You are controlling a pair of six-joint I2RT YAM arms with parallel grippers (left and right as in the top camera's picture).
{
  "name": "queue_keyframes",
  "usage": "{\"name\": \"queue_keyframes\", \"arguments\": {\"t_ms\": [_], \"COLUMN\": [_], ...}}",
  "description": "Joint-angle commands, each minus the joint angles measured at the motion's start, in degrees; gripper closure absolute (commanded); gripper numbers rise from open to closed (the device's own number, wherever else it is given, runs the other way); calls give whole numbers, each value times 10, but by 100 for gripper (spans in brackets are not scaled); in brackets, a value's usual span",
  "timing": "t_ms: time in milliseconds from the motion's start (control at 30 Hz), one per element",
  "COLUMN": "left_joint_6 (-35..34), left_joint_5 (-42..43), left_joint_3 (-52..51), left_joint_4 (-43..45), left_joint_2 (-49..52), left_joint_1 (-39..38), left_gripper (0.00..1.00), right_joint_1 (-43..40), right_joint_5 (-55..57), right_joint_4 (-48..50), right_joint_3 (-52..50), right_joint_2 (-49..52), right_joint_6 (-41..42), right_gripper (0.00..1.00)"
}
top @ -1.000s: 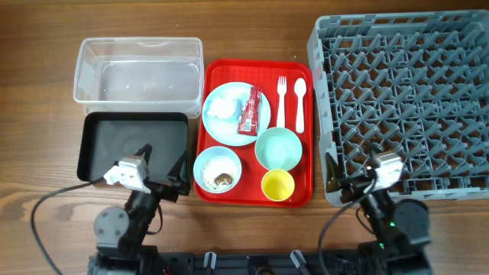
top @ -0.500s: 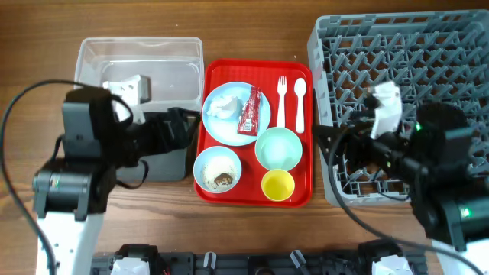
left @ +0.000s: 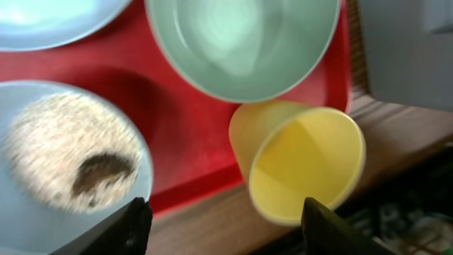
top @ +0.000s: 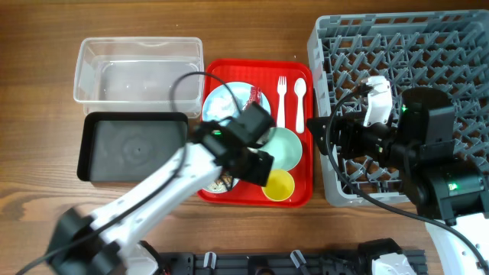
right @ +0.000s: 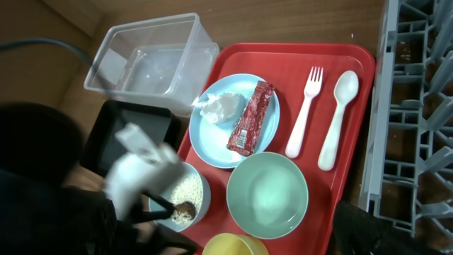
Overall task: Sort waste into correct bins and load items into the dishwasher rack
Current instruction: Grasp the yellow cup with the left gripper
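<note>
On the red tray, the pale blue plate (top: 221, 103) holds the white tissue (right: 219, 106) and red sauce packet (right: 251, 127). The white fork (top: 281, 99) and spoon (top: 299, 99) lie beside it. The mint green bowl (top: 284, 147) and yellow cup (top: 278, 185) sit at the tray's front. The pale blue bowl (left: 64, 163) holds brown scraps and rice crumbs. My left gripper (left: 226, 219) is open and empty, low over the tray's front edge between this bowl and the yellow cup (left: 304, 163). My right gripper (top: 328, 137) is open and empty at the rack's left edge.
The grey dishwasher rack (top: 412, 99) fills the right side. The clear tub (top: 137, 69) stands at the back left, with the black tray (top: 134, 145) in front of it. The red tray (top: 302, 191) lies between the bins and the rack. My left arm crosses the black tray's front right corner.
My left arm has swung right, from over the tub and black tray to low over the red tray's front. My right arm has shifted only slightly by the rack's left edge.
</note>
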Motion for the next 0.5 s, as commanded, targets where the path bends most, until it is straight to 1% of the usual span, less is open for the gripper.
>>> {"name": "queue_keyframes", "arguments": {"t_ms": [0, 100, 200, 233, 267, 333, 400, 467], "left_joint_6": [-9, -9, -9, -10, -10, -16, -15, 10], "left_joint_5": [-16, -16, -16, -16, -14, 11, 51, 125], "left_joint_3": [2, 3, 3, 3, 6, 23, 46, 62], "left_joint_4": [38, 57, 57, 56, 51, 14, -33, -57], "left_joint_2": [74, 108, 121, 117, 112, 91, 64, 32], "left_joint_1": [-40, -59, -61, -58, -54, -38, -10, 31], "left_gripper": [35, 45, 96, 96, 96, 96, 96, 96], "right_joint_1": [-1, -1, -1, -1, -1, -1, -1, -1], "right_joint_5": [10, 10, 10, 10, 10, 9, 9, -1], "right_joint_4": [1, 1, 1, 1, 1, 0, -6, -9], "right_joint_3": [13, 13, 13, 13, 13, 13, 13, 13], "right_joint_2": [0, 0, 0, 0, 0, 0, 0, 0], "right_joint_6": [12, 12, 11, 11, 11, 11, 11, 10], "right_gripper": [1, 1, 2, 4, 5, 6, 9, 15]}}
